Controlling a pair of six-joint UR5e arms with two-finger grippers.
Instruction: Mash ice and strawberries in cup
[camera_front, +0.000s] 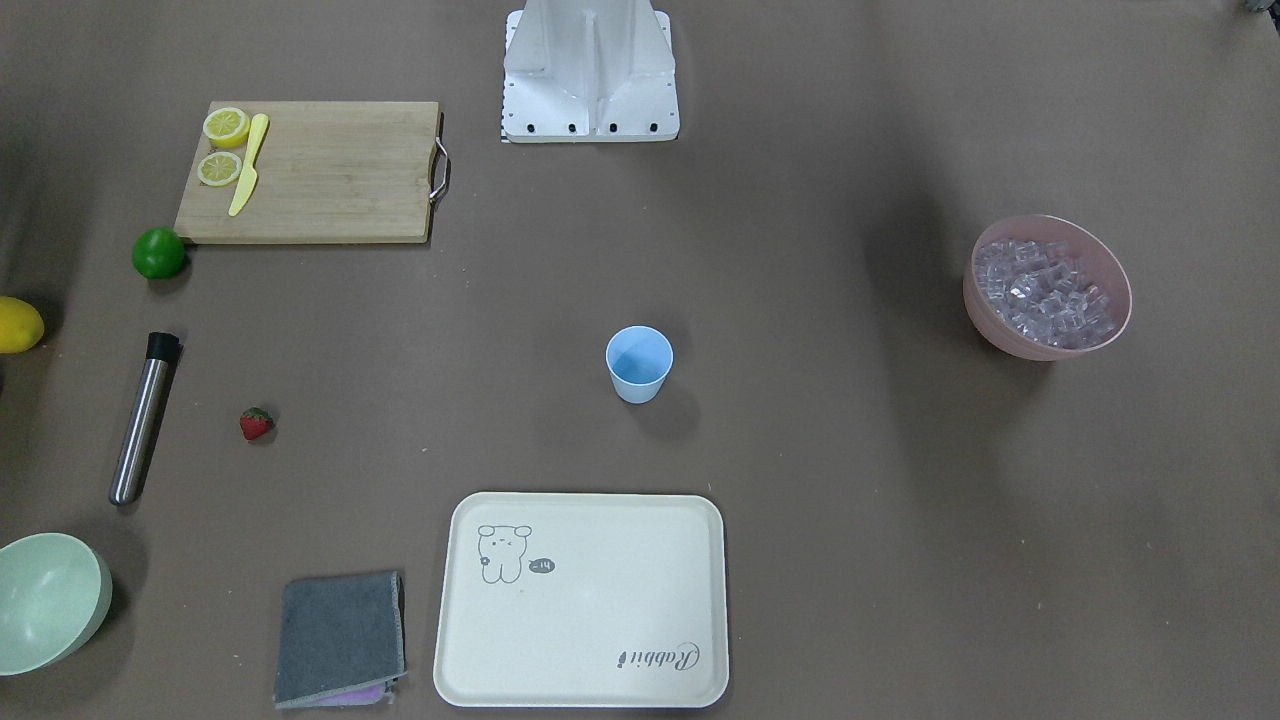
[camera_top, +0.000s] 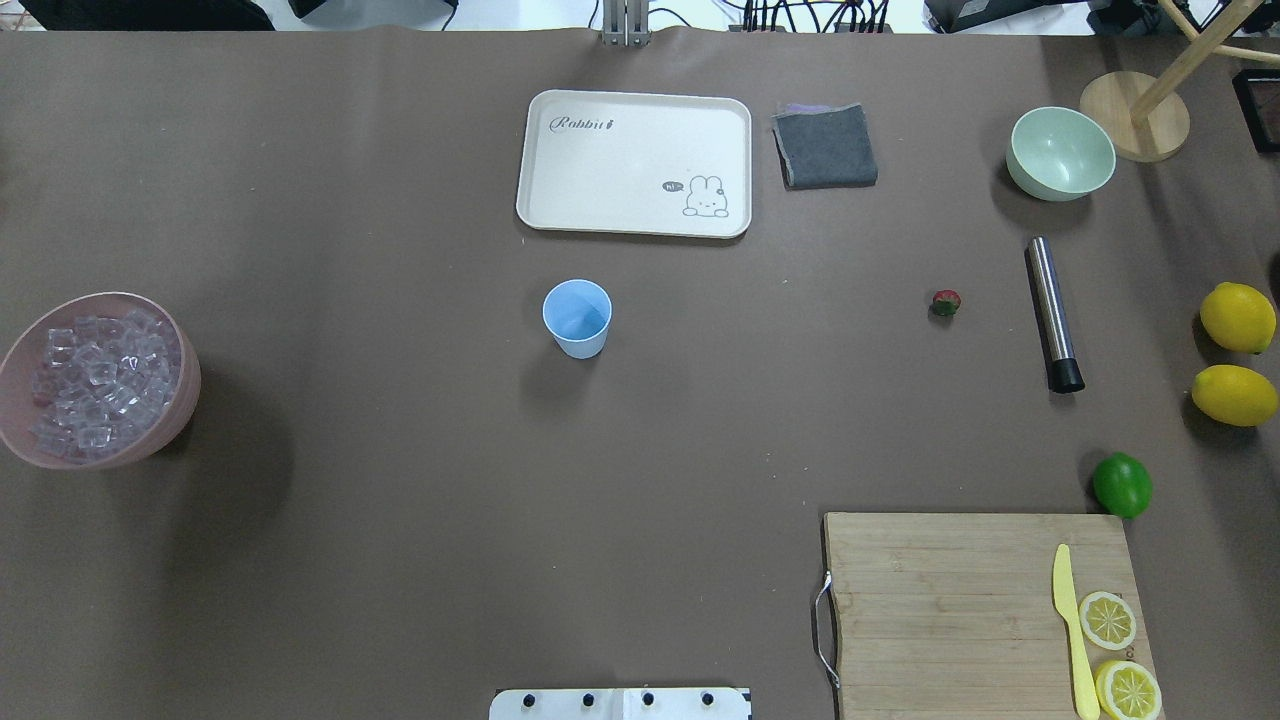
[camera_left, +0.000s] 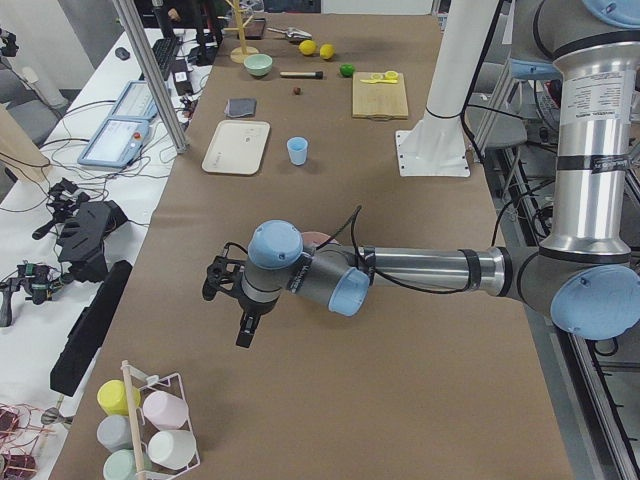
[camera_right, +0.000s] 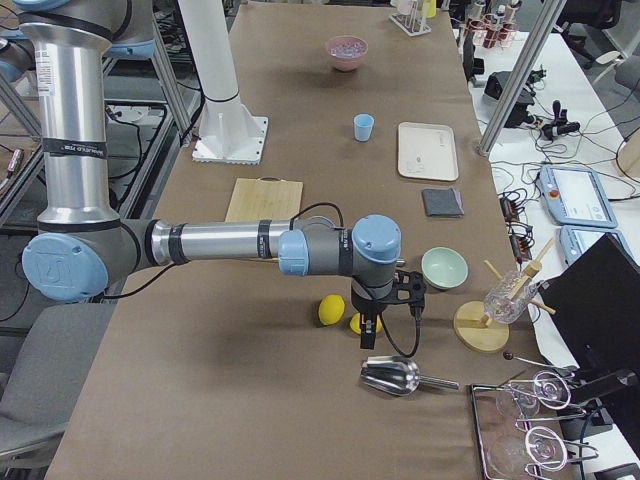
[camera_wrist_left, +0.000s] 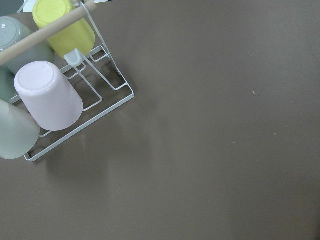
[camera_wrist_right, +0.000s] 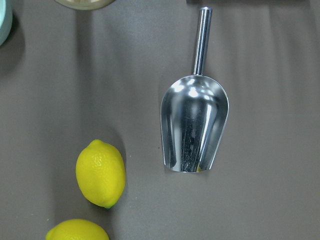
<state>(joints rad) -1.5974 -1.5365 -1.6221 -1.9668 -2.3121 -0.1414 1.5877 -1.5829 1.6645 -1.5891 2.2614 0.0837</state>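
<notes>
Nearest the front-facing lens, along the operators' edge of the counter: cream tray and folded grey cloth. Just beyond the tray, near the counter's middle: cup, upright, nothing visible inside. Well apart, toward the end on the robot's right: strawberry, loose on the counter near a steel rod. At the opposite end: ice, heaped in a pink bowl.

Farther out still, past both ends of that layout: left end effector beside a cup rack, right end effector above a metal scoop and lemons. Open or closed: open, both.

Probably nothing begun yet. Watch for the light, handleless cup tipping or skating when clipped or pressed off-centre. Watch for slick cubes scattering on the long carry. Expect the small, round strawberry to roll out of a pinch. Beware both arms converging over one small cup.
</notes>
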